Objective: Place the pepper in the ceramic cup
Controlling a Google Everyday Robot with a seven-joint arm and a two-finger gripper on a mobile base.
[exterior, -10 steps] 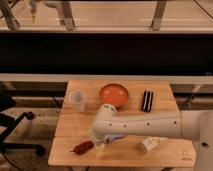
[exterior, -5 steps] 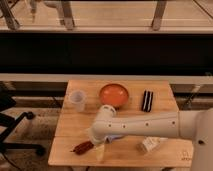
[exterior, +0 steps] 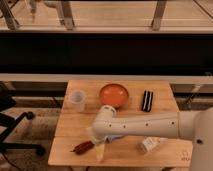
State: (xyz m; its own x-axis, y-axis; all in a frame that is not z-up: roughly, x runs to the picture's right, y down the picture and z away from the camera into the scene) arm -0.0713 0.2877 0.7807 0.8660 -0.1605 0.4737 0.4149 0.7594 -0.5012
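Claw [exterior: 96,148] sits low at the front of the worktop [exterior: 67,131], right beside the pepper [exterior: 82,147], which lies flat near the front-left edge; the claw is wide apart. Cup [exterior: 77,99] stands upright back-left, well apart from it. Best approach: grip the pepper mid-body, lift clear, lower it tip-first into the cup, avoiding the bowl [exterior: 114,94].
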